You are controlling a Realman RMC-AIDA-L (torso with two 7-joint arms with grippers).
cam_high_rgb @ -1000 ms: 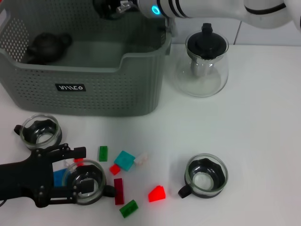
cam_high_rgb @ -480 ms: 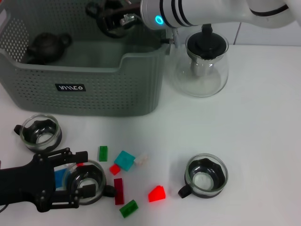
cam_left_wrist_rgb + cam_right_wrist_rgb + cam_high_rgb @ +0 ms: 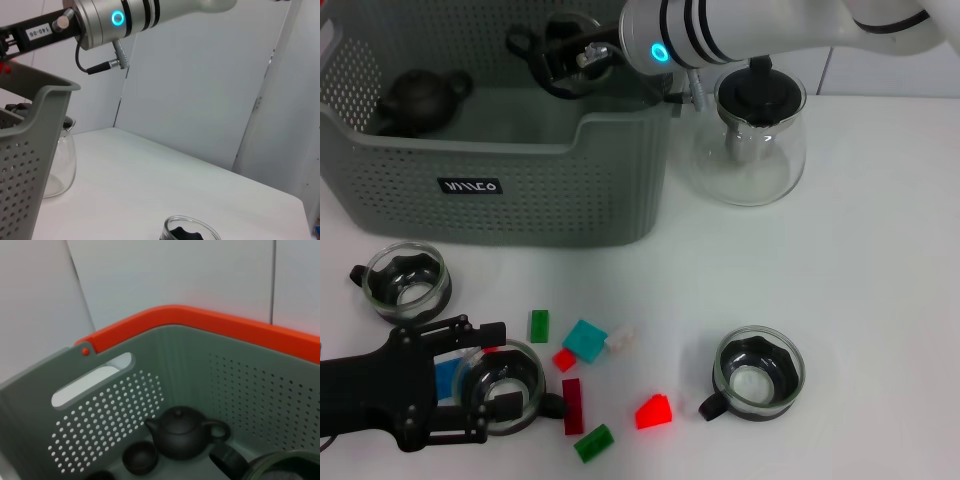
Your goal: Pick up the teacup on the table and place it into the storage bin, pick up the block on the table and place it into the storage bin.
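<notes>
Teacup time: got the right gripper [image 3: 582,56] reaching in over the back of the storage bin [image 3: 520,190], fingers pinched on the held teacup [image 3: 563,55]. Glass cup, dark insert, handle poking toward the robot's left. Hanging above the bin's inside, not resting on the floor of it. Showing up in the right wrist view only as a dark rim [image 3: 285,465] and handle at the edge.

Down inside the bin: dark teapot [image 3: 182,432] by the perforated wall, plus a small dark cup [image 3: 140,457] just beside it. Orange rim along the far wall too.

Left gripper [image 3: 503,365] low over the table [image 3: 880,250] at the robot's near left, fingers spread apart above the near teacup [image 3: 505,385]. Can't tell if a finger is actually touching the glass. Not lifted, anyway.

Two more cups sitting on the table: left-edge teacup [image 3: 408,277] in front of the bin, right-side teacup [image 3: 757,372] well off to the right, handle pointing near-left.

Blocks scattered between the near teacup and the right-side one: green block [image 3: 539,325], teal block [image 3: 585,340], clear block [image 3: 619,337], small red block [image 3: 564,359], dark red bar [image 3: 572,405], red wedge [image 3: 653,411], second green block [image 3: 593,442]. Also a blue block [image 3: 445,378], half hidden by the left gripper. All on the table, none in the bin.

Glass teapot [image 3: 755,130] with black lid standing just right of the bin.
</notes>
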